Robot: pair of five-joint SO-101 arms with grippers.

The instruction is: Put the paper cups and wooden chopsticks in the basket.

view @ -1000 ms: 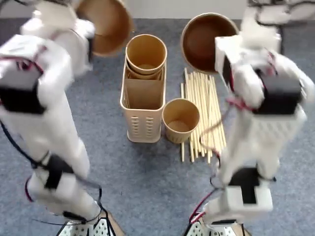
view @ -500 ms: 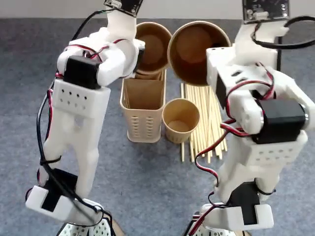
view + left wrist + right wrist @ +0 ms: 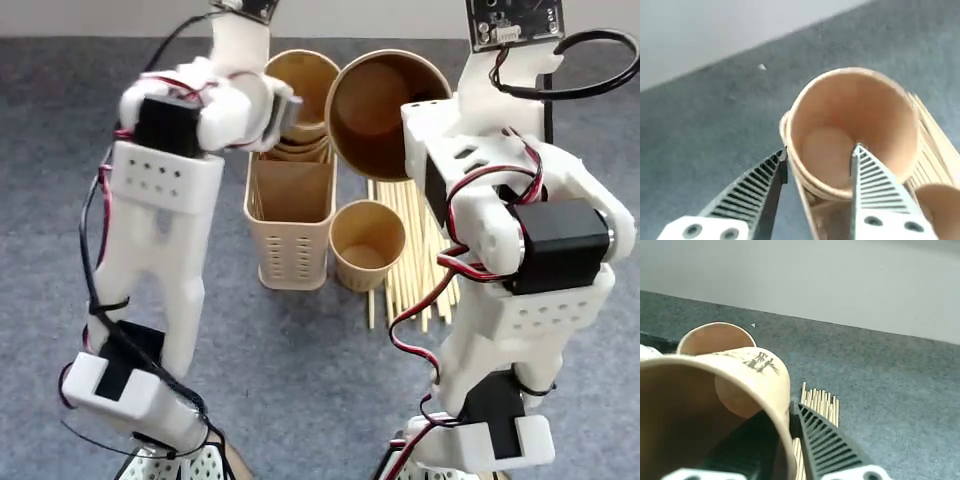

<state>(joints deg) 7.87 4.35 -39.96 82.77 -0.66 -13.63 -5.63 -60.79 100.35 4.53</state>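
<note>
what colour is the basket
Pale cream-beige, with rows of small slots in its wall; the basket shows best in the high view.

So the chopsticks (image 3: 412, 225) beside the basket (image 3: 290, 250) are half buried under the right arm (image 3: 520, 240) and the loose cup (image 3: 367, 243). The left arm (image 3: 160, 200) blocks part of the cup stack (image 3: 314, 88) at the basket's far end. The tilted cup (image 3: 705, 405) gets cut off in the right wrist view.
</note>
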